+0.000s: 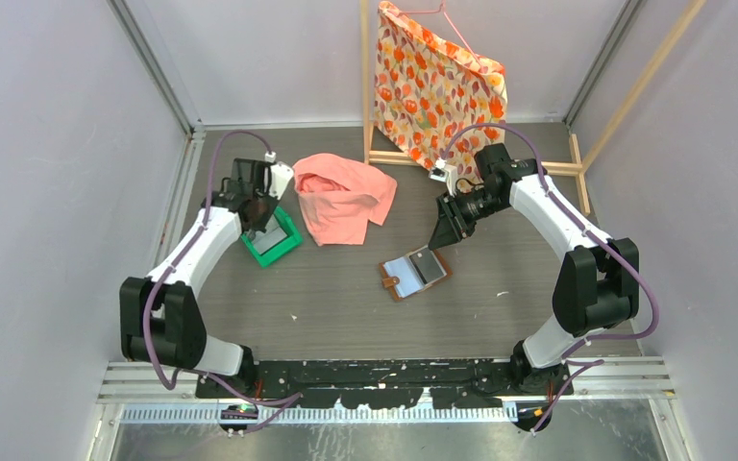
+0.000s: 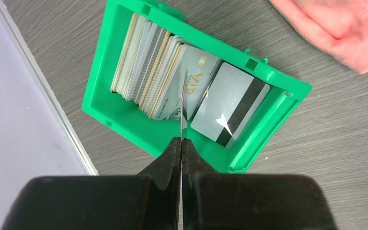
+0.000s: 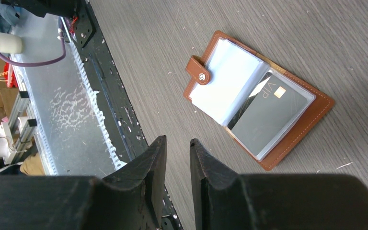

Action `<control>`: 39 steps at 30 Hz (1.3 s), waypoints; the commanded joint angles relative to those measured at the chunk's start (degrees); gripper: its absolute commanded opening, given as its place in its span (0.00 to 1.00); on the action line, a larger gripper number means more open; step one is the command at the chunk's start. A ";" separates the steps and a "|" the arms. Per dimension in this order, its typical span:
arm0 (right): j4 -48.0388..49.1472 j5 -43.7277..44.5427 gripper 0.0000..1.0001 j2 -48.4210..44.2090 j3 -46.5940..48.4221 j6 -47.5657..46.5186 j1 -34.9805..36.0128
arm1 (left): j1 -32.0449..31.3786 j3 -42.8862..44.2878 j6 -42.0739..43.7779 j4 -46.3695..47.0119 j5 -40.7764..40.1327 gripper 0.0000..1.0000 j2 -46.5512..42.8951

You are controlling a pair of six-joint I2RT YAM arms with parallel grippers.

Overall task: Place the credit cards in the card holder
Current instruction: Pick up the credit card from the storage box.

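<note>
Left hand (image 2: 182, 143) is pinched shut on 1 thin credit card (image 2: 184, 105) (edge-on to my wrist cam), above the green plastic tray (image 2: 98, 62) holding the card stack (image 2: 146, 72). Right hand (image 3: 178, 148) hangs slightly open, empty, near the brown leather card holder (image 3: 230, 76), which lies open on the grey counter (image 3: 220, 28) with 1 silver VIP card (image 3: 268, 115) sleeved.
</note>
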 commanded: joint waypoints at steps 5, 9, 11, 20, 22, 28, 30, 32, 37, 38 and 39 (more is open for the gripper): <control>-0.27 -1.72 0.30 -1.35 0.45 -0.77 -0.16 | 2.05 2.33 -3.44 -1.59 3.69 0.00 -4.77; -0.33 -1.72 0.30 -1.49 0.41 -0.75 -0.24 | 3.55 2.57 -4.60 -1.41 6.99 0.00 -4.21; -0.29 -1.76 0.30 -1.48 0.40 -0.80 -0.19 | 4.68 2.93 -4.98 -1.32 8.67 0.00 -3.54; -0.29 -1.80 0.30 -1.48 0.40 -0.83 -0.19 | 10.44 8.63 -9.89 -5.21 20.79 0.00 5.62; -0.30 -1.80 0.30 -1.48 0.40 -0.83 -0.19 | 12.06 10.42 -11.42 -6.95 21.49 0.00 7.76; -0.38 -1.89 0.30 -1.16 0.40 -0.92 -0.23 | 12.94 14.44 -16.17 -11.05 18.66 0.00 11.94; -0.46 -1.94 0.30 -0.92 0.49 -0.97 -0.19 | 12.94 14.86 -19.52 -11.69 16.12 0.00 12.55; -0.48 -1.89 0.30 -0.82 0.46 -0.93 -0.18 | 12.94 15.38 -22.62 -12.39 13.58 0.00 13.06; -0.47 -1.98 0.30 -0.63 0.40 -0.93 -0.21 | 12.95 16.65 -26.41 -15.13 13.28 0.00 13.37; -0.50 -2.05 0.30 -0.57 0.40 -0.92 -0.16 | 12.94 16.82 -26.33 -15.47 13.74 0.00 13.30; -0.50 -2.06 0.29 -0.58 0.36 -0.97 -0.22 | 12.90 17.00 -26.02 -15.64 14.15 0.00 13.22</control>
